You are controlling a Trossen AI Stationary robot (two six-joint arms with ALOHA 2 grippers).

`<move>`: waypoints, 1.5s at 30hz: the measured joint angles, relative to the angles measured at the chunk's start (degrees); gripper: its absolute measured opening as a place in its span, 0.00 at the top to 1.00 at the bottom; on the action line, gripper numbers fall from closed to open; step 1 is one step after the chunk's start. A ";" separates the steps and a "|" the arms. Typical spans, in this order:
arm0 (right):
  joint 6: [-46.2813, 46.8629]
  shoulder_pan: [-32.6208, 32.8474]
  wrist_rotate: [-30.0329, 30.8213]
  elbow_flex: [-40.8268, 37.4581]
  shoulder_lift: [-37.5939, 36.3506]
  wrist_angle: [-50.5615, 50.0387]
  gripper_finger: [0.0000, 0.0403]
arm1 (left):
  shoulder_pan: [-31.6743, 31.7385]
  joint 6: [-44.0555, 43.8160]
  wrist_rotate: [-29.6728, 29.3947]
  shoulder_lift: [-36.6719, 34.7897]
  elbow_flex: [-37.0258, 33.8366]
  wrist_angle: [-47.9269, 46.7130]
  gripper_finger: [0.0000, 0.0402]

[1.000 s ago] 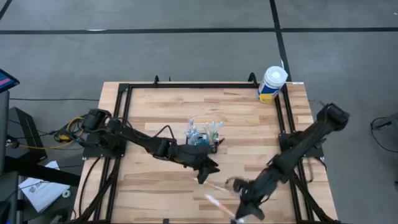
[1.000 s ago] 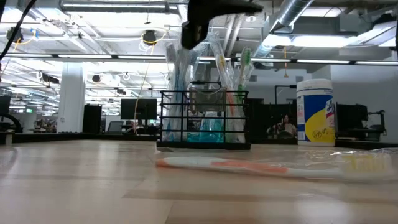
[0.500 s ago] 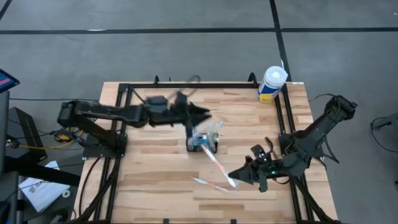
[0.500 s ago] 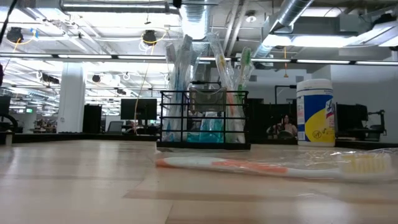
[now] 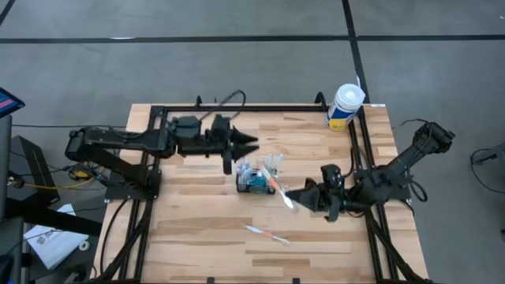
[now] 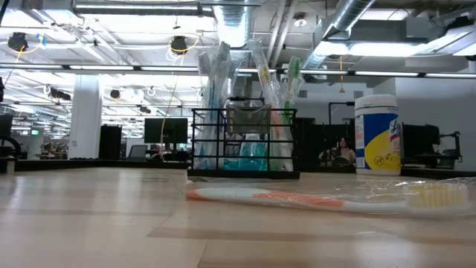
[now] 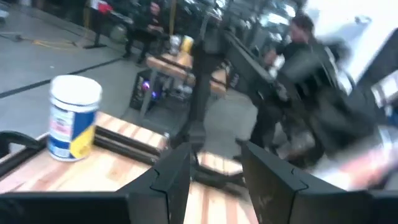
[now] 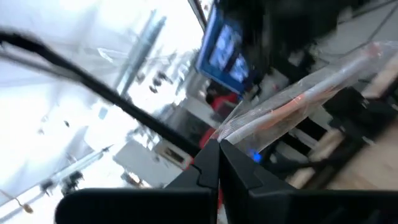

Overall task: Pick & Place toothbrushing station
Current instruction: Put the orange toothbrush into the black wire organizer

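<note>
The toothbrushing station (image 5: 254, 178) is a small black wire caddy standing mid-table with several wrapped toothbrushes upright in it; the low view shows it (image 6: 245, 141) too. My right gripper (image 5: 292, 199) hovers just right of it, shut on a wrapped toothbrush (image 5: 279, 189) that reaches toward the caddy's right edge. My left gripper (image 5: 251, 145) hangs open above the table, just beyond the caddy's far-left corner, with nothing between its fingers (image 7: 168, 180). Another wrapped toothbrush (image 5: 265, 234) lies flat on the table nearer the front edge. My right gripper pinches one end of the wrapped toothbrush, clear wrapper and all (image 8: 235, 129), between its two shut fingers. The fingers come about level from the table's right. The toothbrush sticks out past the fingertips toward the caddy, lifted clear of the table; whether its far end touches the caddy I cannot tell.
A white tub with a yellow-blue label (image 5: 345, 106) stands at the table's far right corner, by the black frame rail (image 5: 260, 108). The loose toothbrush (image 6: 297, 199) lies in front of the caddy in the low view.
My right gripper has lifted a wrapped toothbrush off the table near the front edge, risen, tipped from pointing down to about level, and carried it toward the caddy. My left gripper has risen from the caddy's near side and swung to its far-left side, staying open.
</note>
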 joint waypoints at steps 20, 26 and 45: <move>6.67 -6.82 -8.56 0.07 -0.05 5.06 1.00 | -10.39 31.70 -9.60 0.16 -0.03 2.13 0.66; 7.75 -7.41 -9.08 0.09 -0.05 4.57 1.00 | -12.14 37.15 -9.80 -0.73 1.28 -1.09 0.63; 12.70 -13.51 -14.21 0.09 -0.05 3.65 1.00 | -7.35 43.15 -8.26 -0.73 1.74 -6.80 0.56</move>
